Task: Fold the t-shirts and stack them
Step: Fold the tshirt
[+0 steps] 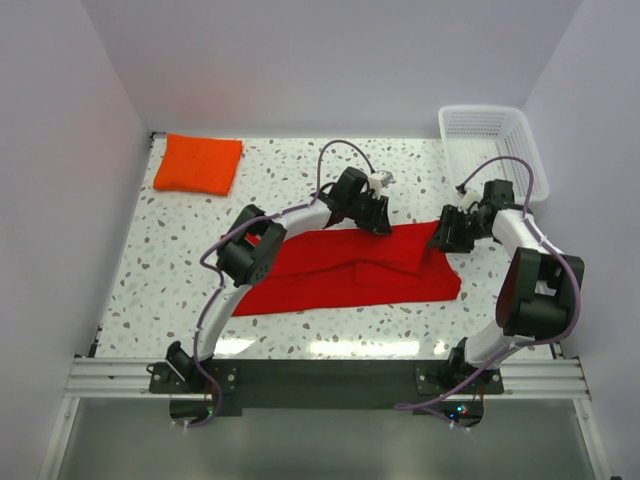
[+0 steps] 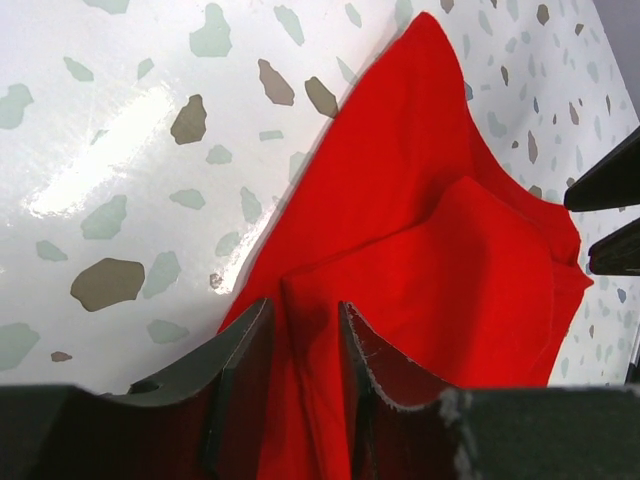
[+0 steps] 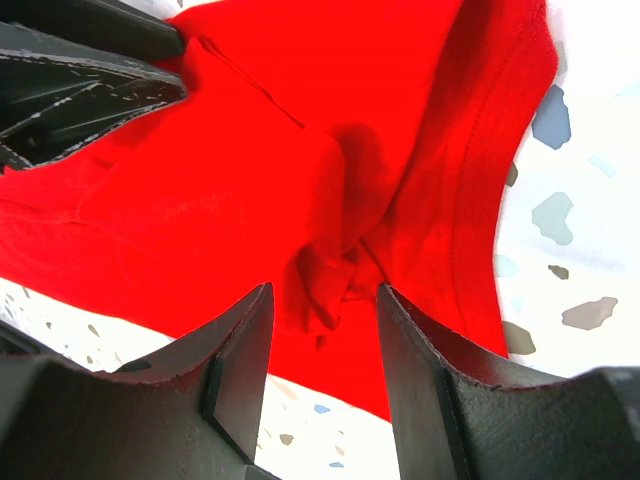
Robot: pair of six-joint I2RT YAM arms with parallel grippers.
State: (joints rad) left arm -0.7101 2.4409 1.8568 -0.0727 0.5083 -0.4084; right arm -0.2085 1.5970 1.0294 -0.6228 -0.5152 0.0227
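Both arms bow over red t-shirt (image 1: 330, 280): right gripper (image 3: 325, 292) is part open above it, left gripper (image 2: 308, 305) (grip unclear) straddles it.

The white surface (image 1: 290, 170), speckled with grey and brown chips, carries three things. A red t-shirt (image 1: 330, 285) lies spread across its near middle, partly folded over itself, and its right end seems bunched up. An orange t-shirt (image 1: 198, 163), apparently folded into a neat pad, sits at the far left corner. A white plastic lattice basket (image 1: 482, 109) stands at the far right corner, well apart from both.
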